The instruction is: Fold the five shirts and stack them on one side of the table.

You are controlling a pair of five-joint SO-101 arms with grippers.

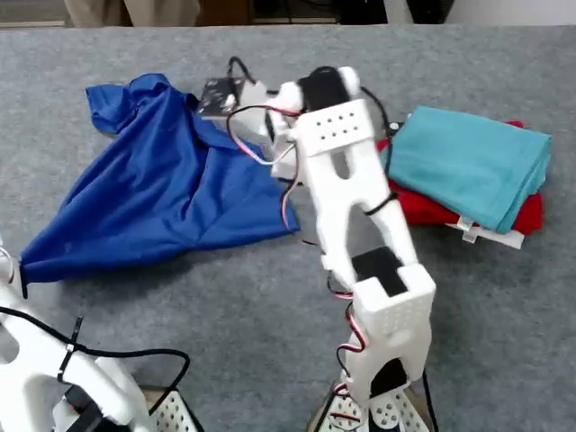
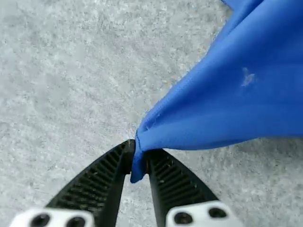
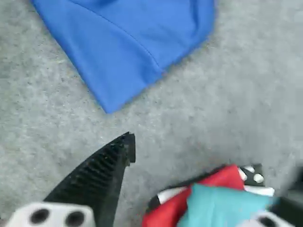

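While left gripper fingers clamp one corner of the blue shirt, right gripper fingers stand apart just beside that shirt's opposite side, clear of the cloth.

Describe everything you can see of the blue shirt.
The royal blue soft-fabric shirt lies unfolded and rumpled on the grey felt-like table, spread in a rough triangle, creases fanning from one corner. The left gripper has its jaws shut on that corner. The shirt lies apart from the stack of folded teal and red shirts.
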